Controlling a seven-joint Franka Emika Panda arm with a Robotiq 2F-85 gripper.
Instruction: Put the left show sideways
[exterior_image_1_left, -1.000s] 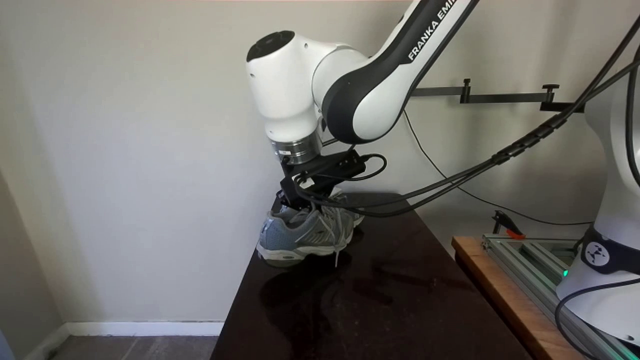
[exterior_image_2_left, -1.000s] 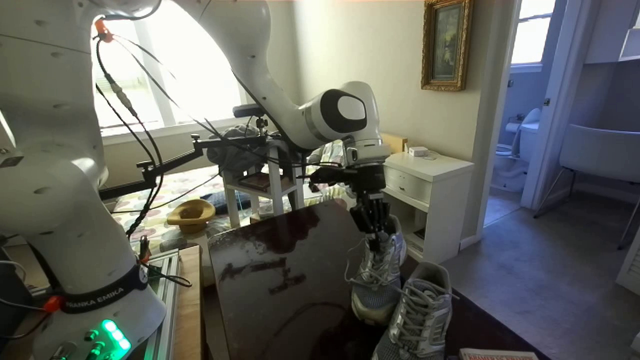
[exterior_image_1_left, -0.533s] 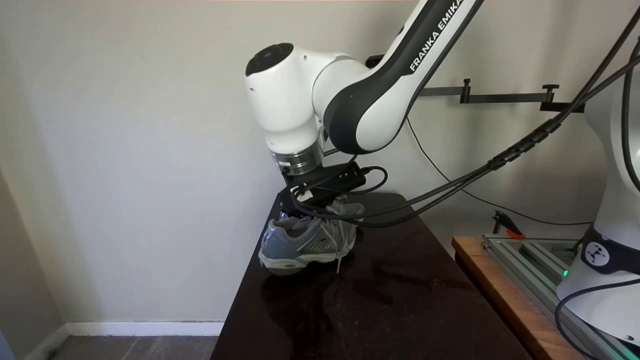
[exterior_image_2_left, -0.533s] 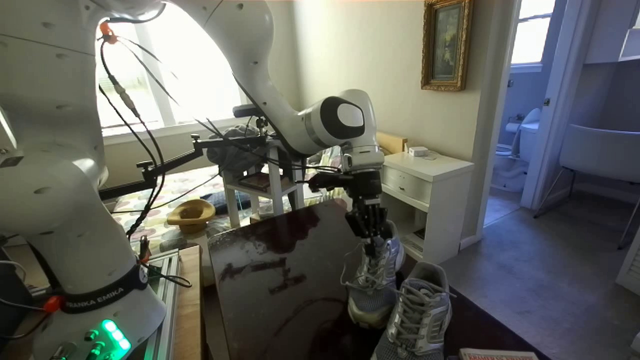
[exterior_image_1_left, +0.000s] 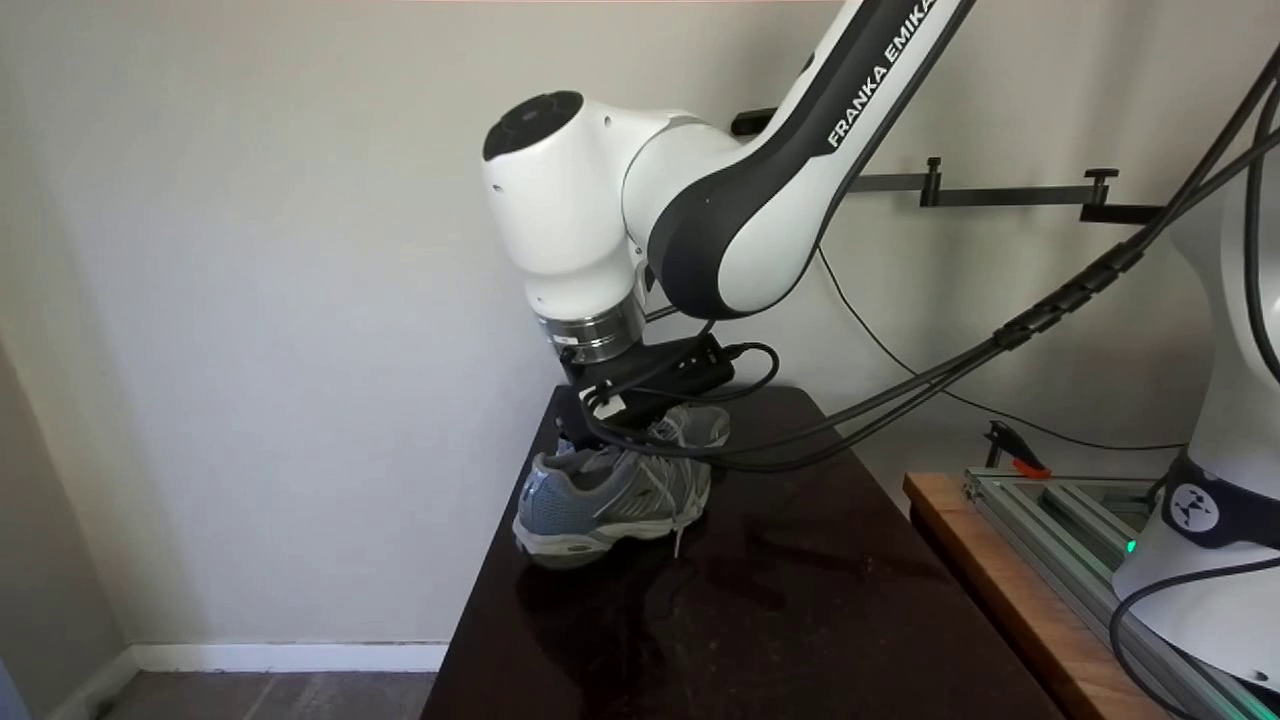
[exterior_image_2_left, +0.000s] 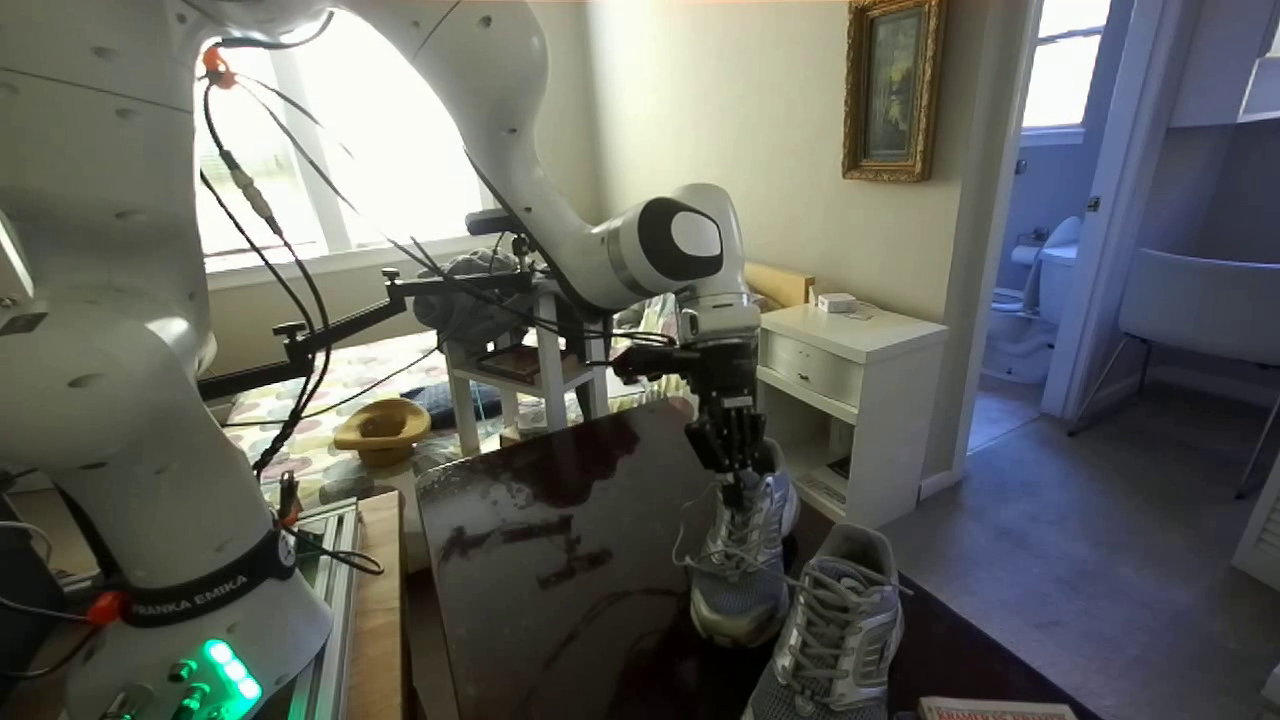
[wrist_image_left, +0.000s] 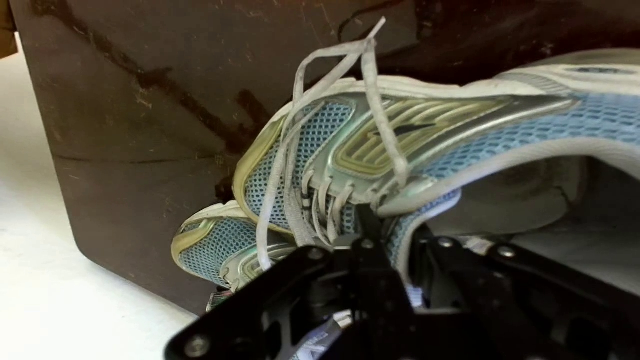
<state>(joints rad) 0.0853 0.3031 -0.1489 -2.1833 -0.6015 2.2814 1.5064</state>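
Lower than a second ago, and a little farther from the second sneaker, which has stayed put, the left sneaker has come along with my gripper over the tabletop. I am closed tight, one jaw on the lace side and one inside the mouth, with what looks like the tongue and collar edge pinched between. That soft rim makes sense as a handle: it is thin enough for me, where the broad sole probably is not. Sole down and toe pointing much as the other's does, the left sneaker is not yet sideways, by my reading; whether it touches the tabletop, I cannot make out. Moving clear of its pair likely buys room to swing or tip it without a knock. Held at the tongue, its heel may sag as I turn. Loose laces droop over the side and could catch under the sole when I set it down.
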